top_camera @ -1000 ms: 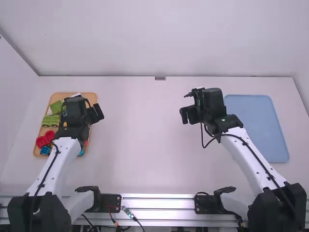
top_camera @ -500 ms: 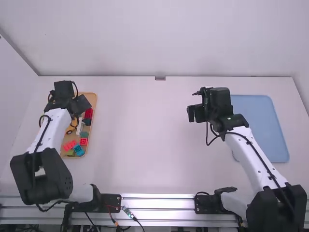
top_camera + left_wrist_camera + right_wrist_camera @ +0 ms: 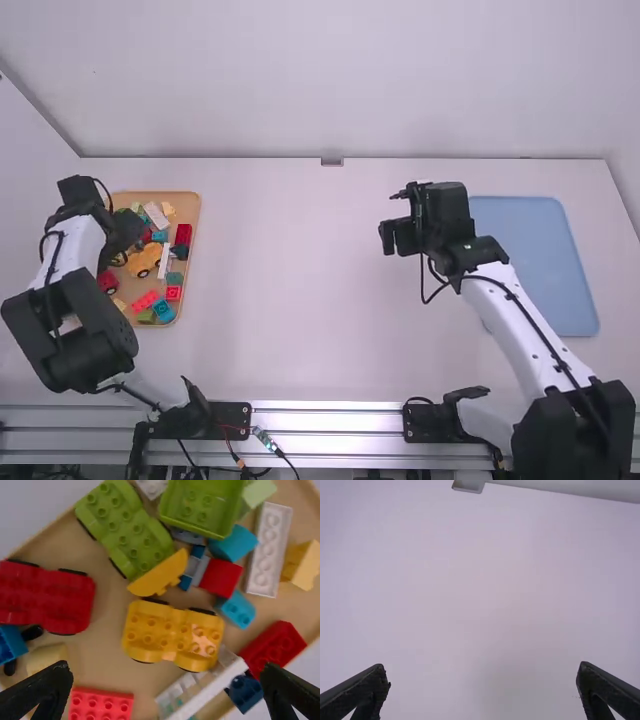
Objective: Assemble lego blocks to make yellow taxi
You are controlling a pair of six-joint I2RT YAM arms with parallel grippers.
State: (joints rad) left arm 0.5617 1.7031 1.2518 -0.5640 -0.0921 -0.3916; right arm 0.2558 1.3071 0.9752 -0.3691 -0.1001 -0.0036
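The white table (image 3: 290, 290) stretched pale before me, a tan tray (image 3: 197, 220) on its left side, a blue tray (image 3: 535, 265) on its right. Among mixed blocks in the tan one lay the yellow car base (image 3: 172, 635), near a curved yellow block (image 3: 157, 574). Over them I saw the left gripper (image 3: 126, 234), fingers spread, empty; the right gripper (image 3: 398, 238), also parted and empty, hung near the blue tray.
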